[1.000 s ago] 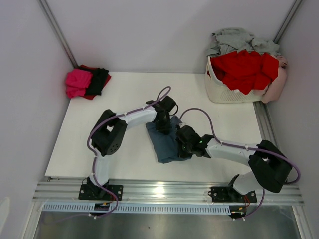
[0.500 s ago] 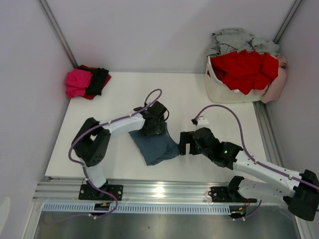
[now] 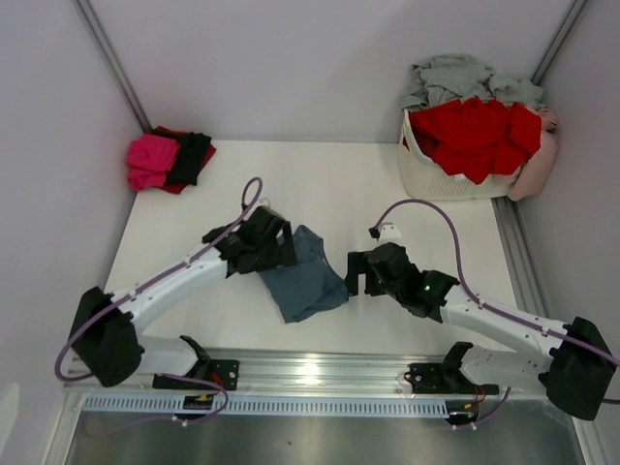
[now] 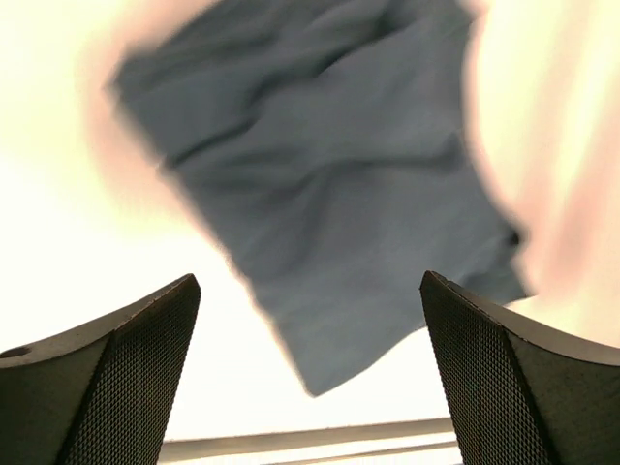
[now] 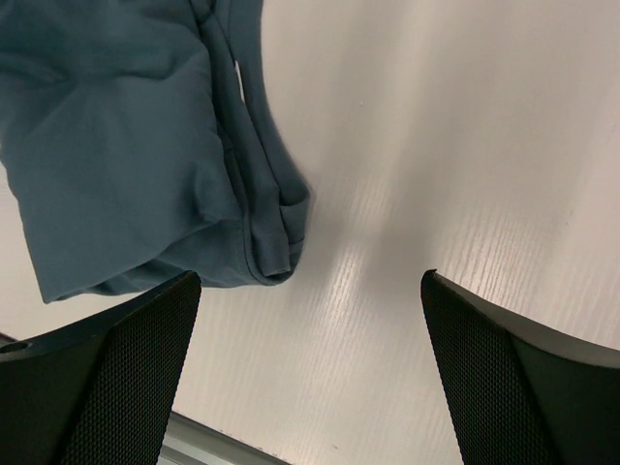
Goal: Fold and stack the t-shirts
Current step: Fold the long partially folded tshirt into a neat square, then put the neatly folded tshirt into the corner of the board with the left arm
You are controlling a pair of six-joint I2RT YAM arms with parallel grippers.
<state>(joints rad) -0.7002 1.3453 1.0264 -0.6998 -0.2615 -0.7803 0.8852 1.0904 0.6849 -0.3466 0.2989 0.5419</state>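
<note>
1. Fingers first: the left fingers (image 4: 111, 387) stand wide apart with nothing between them, hanging over the far-left edge of the blue-grey t-shirt (image 3: 308, 283). The right fingers (image 5: 523, 383) are likewise spread and empty, just off the shirt's right edge. Neither pair grips cloth, probably because both have just let go of the shirt to take new holds and fold it further.
2. Across the white surface (image 3: 358, 184), the work area in the middle is kept apart from the supply on the right and the finished pile on the left, so the cloth does not get mixed.
3. At the far right corner, the white basket (image 3: 426, 182) holds the unfolded supply. Its red t-shirts (image 3: 475, 131) spill over the rim and a grey t-shirt (image 3: 455, 76) is heaped behind them, so much of the task appears to remain.
4. Between the two arms, near the front edge, the blue-grey t-shirt lies flat as a compact, slightly skewed packet. The right wrist view shows doubled layers and a rolled hem at its corner, which suggests the fold is still uneven and more straightening and folding comes next.
5. Well apart, in the far left corner, sits the folded stack (image 3: 170, 160). It shows pink and black on top of red, and the packet likely belongs there.
6. Smallest, a thin white label (image 5: 238, 82) shows along the shirt's folded edge in the right wrist view.
</note>
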